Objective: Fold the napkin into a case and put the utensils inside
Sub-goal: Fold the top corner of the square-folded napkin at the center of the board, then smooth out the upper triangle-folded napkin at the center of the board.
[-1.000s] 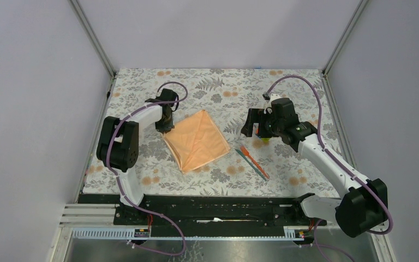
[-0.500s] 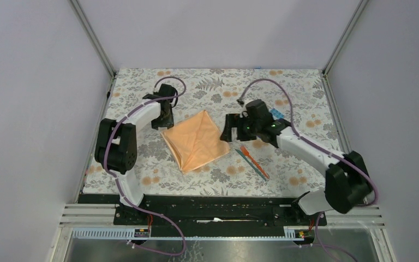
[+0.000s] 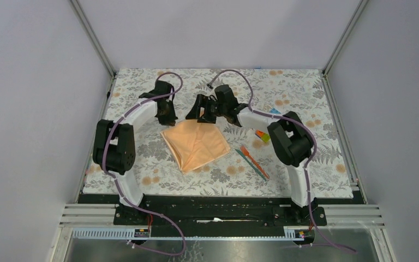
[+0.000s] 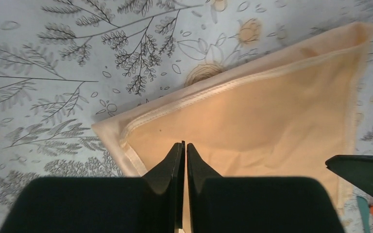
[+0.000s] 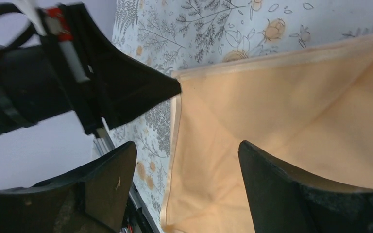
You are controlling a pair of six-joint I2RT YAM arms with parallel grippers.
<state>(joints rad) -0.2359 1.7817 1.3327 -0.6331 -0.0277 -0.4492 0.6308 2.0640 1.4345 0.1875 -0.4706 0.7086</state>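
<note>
No writing, label, brand or number is legible anywhere from my cameras. The mat (image 3: 218, 176) under my jaws carries only a leaf-and-flower print, and the napkin (image 3: 196, 144) is plain, unmarked peach cloth.

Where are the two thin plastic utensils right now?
In the overhead view, the utensils lie side by side on the floral mat, a little right of centre, just to the right of the folded peach napkin.
</note>
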